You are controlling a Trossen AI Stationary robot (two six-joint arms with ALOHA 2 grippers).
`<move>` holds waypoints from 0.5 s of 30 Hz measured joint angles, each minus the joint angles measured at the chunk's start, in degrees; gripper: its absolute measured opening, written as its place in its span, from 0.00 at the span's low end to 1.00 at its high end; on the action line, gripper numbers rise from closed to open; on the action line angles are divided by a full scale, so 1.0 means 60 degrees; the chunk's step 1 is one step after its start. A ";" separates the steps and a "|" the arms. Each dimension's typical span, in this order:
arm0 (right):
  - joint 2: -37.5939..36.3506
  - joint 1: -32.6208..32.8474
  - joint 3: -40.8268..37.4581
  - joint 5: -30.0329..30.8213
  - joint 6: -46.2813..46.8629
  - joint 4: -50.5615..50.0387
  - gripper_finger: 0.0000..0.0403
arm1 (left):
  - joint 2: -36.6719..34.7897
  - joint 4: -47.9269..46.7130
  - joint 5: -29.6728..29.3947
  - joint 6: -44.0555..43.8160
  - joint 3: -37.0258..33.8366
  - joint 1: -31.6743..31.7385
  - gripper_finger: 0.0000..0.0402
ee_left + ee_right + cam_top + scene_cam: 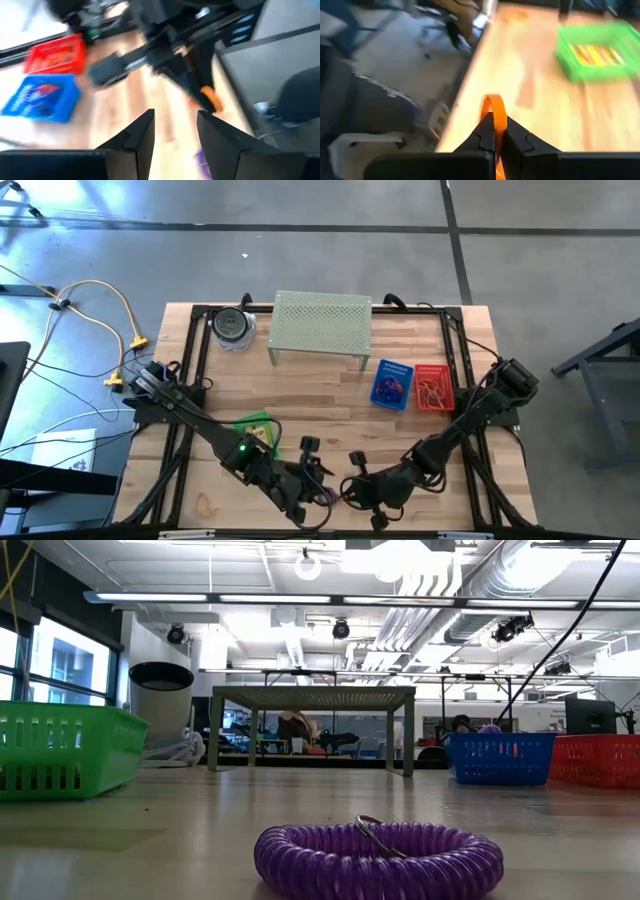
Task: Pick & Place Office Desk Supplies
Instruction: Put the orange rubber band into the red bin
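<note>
Purple coiled loop [378, 858] lies flat on the wooden table [330, 395], at the near edge in front of the pale-green shelf [322, 323]. Left of that shelf's front we see the green basket [255, 426] with yellow packets [596, 54] inside. Just left of the loop, we find the left gripper [175, 131] with its fingers parted and nothing between them. Just right of the loop, the right gripper [495, 131] is clamped on an orange loop [493, 111]. Right of the shelf stand the blue basket [393, 384] and the red basket [433, 387], side by side.
</note>
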 joint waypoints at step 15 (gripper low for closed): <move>-0.0850 0.0168 -0.0004 0.1741 0.7475 -0.7836 0.01 | -0.0022 -0.2878 -0.0091 -0.2137 0.0000 -0.0088 0.35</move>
